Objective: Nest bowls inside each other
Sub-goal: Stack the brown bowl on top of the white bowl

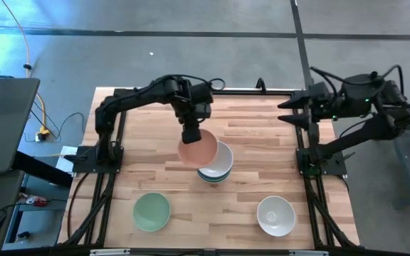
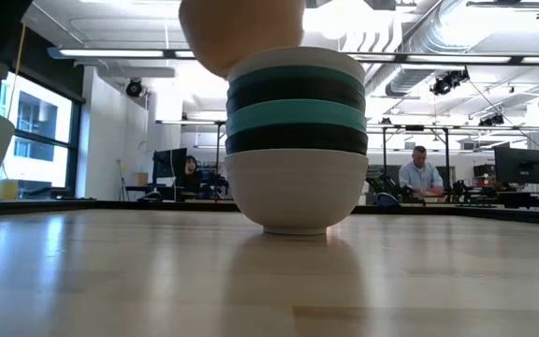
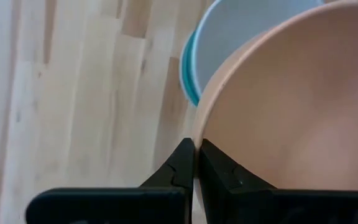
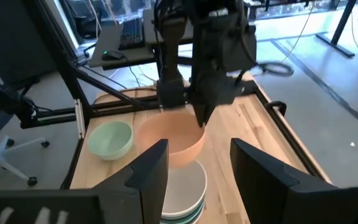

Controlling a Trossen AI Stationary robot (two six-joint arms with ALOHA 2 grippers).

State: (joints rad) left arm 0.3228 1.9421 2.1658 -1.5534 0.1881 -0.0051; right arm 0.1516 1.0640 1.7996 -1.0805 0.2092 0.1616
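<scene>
Two dark jointed arms, black angular fingers (image 3: 185, 168), possibly green light near right arm

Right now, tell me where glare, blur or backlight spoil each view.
Low view: bright ceiling lights backlight the stack of bowls, and the table mirrors it. Left wrist view: the peach bowl is close and soft. Right wrist view: right gripper fingers blurred. High view: evenly lit.

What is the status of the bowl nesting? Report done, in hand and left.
Done: a stack of nested bowls stands mid-table, white at the bottom with black and teal rims above. In hand: the left hand is shut on the rim of the peach bowl, held just above the stack. Left: the mint green bowl and a white bowl sit loose. The right hand waits open, off to the side.
</scene>
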